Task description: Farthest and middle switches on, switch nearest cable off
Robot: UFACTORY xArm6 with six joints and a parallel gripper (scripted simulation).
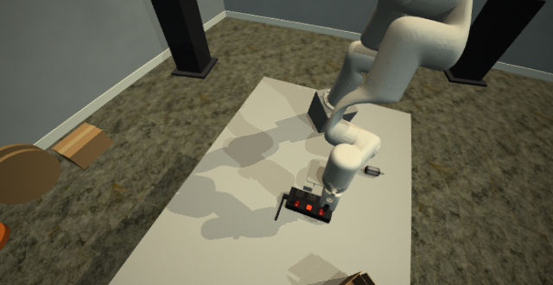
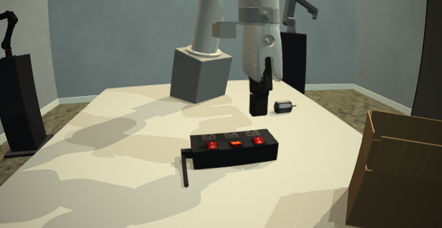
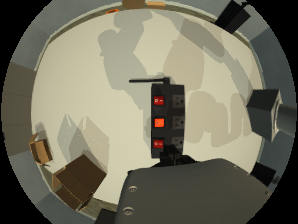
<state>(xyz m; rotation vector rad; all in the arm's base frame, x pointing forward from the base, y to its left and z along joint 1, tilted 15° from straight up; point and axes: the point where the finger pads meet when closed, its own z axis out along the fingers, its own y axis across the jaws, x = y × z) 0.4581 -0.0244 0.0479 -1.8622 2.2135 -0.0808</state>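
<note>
The black power strip point(image 2: 234, 148) lies right way up on the table, with its short cable point(image 2: 184, 167) at its left end. It has three red switches. The middle switch point(image 2: 235, 143) glows brighter orange than the one nearest the cable point(image 2: 211, 146) and the one farthest from it point(image 2: 258, 140). My gripper point(image 2: 258, 112) is shut and empty. It hangs upright above the strip's end away from the cable, not touching it. The strip also shows in the overhead view point(image 1: 310, 205) and the wrist view point(image 3: 166, 121).
A small black cylinder point(image 2: 284, 106) lies on the table just right of the gripper. An open cardboard box point(image 2: 394, 173) stands at the table's near right corner. The arm's grey base block point(image 2: 200, 74) stands at the back.
</note>
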